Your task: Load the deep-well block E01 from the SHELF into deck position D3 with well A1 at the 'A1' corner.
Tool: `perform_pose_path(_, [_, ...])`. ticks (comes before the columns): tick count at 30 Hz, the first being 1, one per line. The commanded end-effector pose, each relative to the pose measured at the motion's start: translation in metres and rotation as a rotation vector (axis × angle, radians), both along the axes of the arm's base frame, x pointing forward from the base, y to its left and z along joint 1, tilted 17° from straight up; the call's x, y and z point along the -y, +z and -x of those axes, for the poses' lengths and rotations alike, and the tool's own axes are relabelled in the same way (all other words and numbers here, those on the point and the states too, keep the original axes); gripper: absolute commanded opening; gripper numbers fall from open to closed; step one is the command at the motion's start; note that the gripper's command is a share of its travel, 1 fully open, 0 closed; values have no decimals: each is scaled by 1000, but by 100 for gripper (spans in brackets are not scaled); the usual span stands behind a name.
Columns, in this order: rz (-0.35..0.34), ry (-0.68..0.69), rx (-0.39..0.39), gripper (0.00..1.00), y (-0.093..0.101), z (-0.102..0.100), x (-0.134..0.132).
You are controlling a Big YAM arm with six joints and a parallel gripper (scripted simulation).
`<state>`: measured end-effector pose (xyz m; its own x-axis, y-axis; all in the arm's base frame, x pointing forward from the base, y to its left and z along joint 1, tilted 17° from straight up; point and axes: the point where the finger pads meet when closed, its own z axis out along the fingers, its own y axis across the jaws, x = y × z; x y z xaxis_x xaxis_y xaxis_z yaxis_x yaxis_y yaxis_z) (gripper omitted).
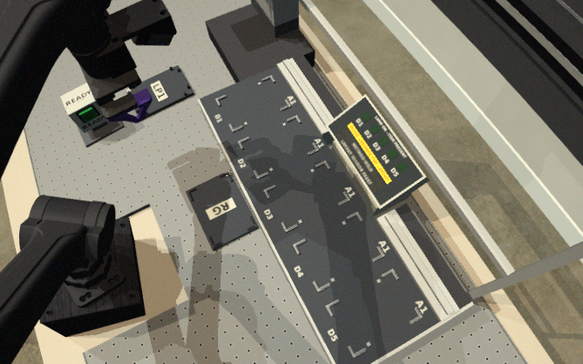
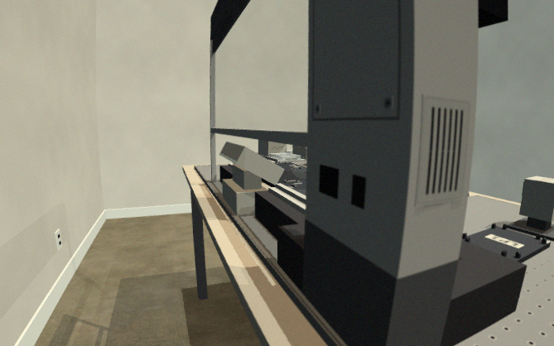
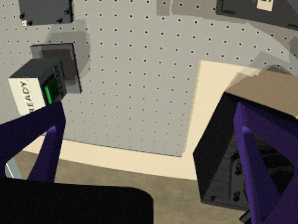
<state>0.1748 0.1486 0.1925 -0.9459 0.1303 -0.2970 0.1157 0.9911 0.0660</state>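
Hovering high up, off to the side of the READY key at the D1 end of the table, gripper pointed down, purple fingers spread fully apart and gripping nothing. From the wrist view, straddling bare table beside the key, closing on nothing.

Looking for block E01: not found in any view. No sign of the shelf from above. From the side, only small pale shapes behind the machine frame, too small to name. Direction of the block from the fingers: cannot tell. Same for its long axis, its seal and its labels. Only one arm for the job, so no question of the nearer one.

Checking slot D3: bare, like D1, D2, D4 and D5, with corner brackets showing all round. Well apart from the fingers, third along the dark deck, just past the RG nest. Long axis set across the deck strip, from the lettered edge toward the pale rail, with the engraved A1 corner on the rail side.

Judging by all that, hardly started: nothing fetched, nothing seated. Probably best kept off the key for now, since pressing comes last. Next move likely a swing away toward the shelf, then a carry back with the block's column 1 end turned toward the rail.
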Motion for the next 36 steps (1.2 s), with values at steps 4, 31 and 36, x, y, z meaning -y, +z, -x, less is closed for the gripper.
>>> perform_pose_path(4, [50,-86,15,100,33,-8,19])
perform_pose_path(31, [102,-88,43,100,70,0,136])
perform_pose_path(36, [114,-89,52,100,78,0,161])
